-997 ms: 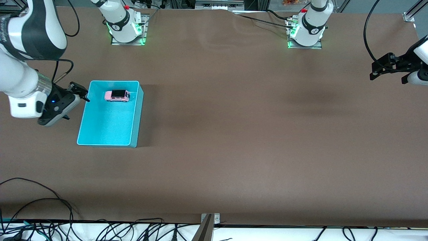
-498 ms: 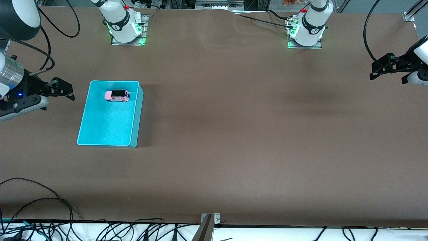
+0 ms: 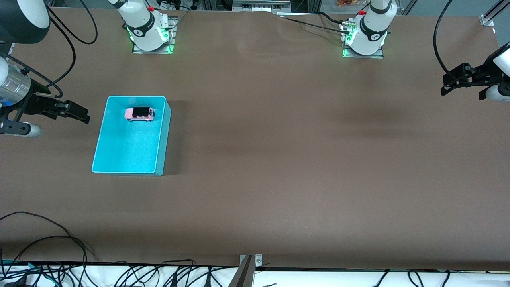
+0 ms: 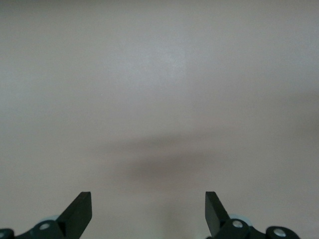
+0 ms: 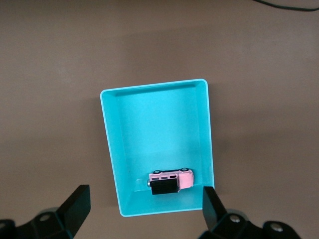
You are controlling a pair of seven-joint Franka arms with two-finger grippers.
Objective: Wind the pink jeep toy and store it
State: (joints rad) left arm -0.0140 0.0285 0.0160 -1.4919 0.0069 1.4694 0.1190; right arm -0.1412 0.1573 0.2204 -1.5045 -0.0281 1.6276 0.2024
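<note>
1. A brown surface (image 3: 279, 159) seen from above holds a turquoise bin (image 3: 119, 165) toward the right arm's end.
2. The pink jeep (image 3: 139, 114), with its black roof, sits on its wheels inside the bin, at the end farther from the front camera. Nothing touches it.
3. The right tool (image 3: 77, 113) hangs high above the bin, over its jeep end. Its fingers (image 5: 75, 204) stand wide apart and hold nothing.
4. A second ago this tool was already well above the bin and the jeep; since then it has risen straight up. The jeep has not shifted in that time.
5. The right wrist view looks straight down on the bin, with the jeep (image 5: 171, 180) lying close to one short wall.
6. The left tool (image 3: 458, 79) waits over the surface at the left arm's end, well apart from the bin. Its fingers (image 4: 79, 211) are spread wide and empty, with only bare surface below.
7. Judgement: the jeep is stored and released, so the task looks finished or nearly so. Whether it was wound cannot be told.
</note>
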